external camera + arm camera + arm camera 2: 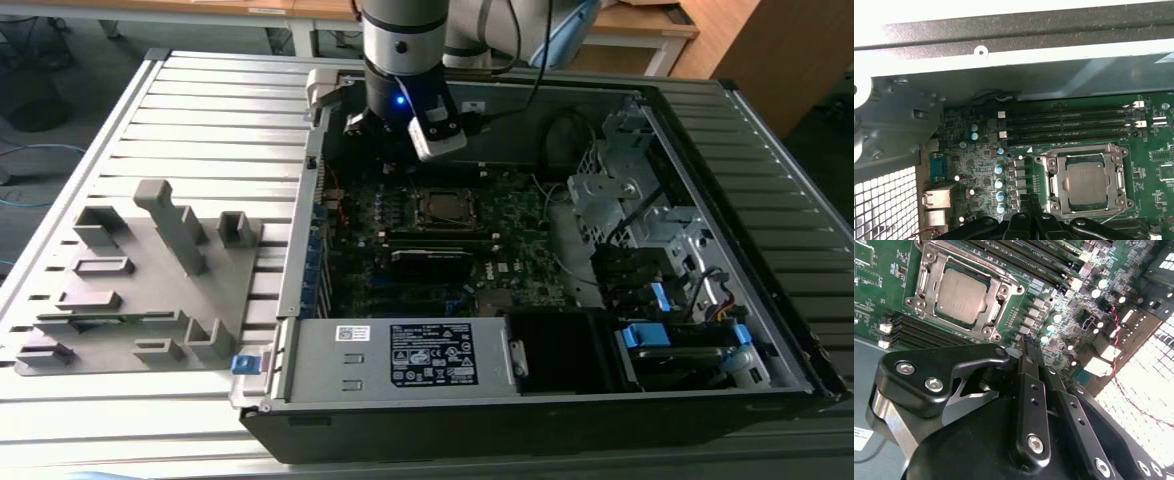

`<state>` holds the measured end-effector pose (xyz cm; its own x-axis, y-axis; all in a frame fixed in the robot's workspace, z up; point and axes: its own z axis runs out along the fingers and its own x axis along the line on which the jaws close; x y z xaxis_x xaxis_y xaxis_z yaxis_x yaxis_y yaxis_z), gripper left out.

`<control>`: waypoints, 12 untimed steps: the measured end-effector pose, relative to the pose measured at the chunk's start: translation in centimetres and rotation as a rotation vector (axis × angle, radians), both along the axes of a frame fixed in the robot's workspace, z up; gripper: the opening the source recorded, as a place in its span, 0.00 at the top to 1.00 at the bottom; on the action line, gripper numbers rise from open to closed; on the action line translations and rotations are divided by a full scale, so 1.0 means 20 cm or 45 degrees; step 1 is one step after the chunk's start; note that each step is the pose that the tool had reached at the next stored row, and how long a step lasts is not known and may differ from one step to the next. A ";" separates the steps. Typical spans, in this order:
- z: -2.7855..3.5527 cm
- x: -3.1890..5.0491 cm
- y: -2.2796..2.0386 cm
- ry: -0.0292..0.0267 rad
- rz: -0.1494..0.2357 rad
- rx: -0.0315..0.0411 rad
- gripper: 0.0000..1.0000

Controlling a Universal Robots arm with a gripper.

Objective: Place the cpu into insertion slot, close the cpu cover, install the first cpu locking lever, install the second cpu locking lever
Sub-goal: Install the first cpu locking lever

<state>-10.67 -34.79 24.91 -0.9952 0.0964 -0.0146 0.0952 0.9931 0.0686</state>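
The cpu lies flat in the insertion slot on the green motherboard, its dull silver top showing. The cpu cover, a silver frame, lies down around it with the chip in its window. My gripper hangs above the board beside the socket, over a row of small capacitors, apart from the cover. Its black fingers are pressed together with nothing between them. In the exterior view the arm's wrist stands over the case's far corner, just behind the socket.
Long black memory slots run next to the socket. The open computer case holds a grey power supply box, drive cages and cables. A grey fixture block sits on the slatted table at the exterior view's left.
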 end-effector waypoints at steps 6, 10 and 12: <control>0.035 0.000 0.000 -0.0009 0.000 0.0003 0.89; 0.038 -0.005 0.000 -0.0016 0.000 0.0003 0.89; 0.038 -0.021 0.000 -0.0020 0.000 0.0002 0.89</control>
<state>-11.08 -34.80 25.67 -0.9952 0.0965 -0.0161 0.0952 0.9931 0.0689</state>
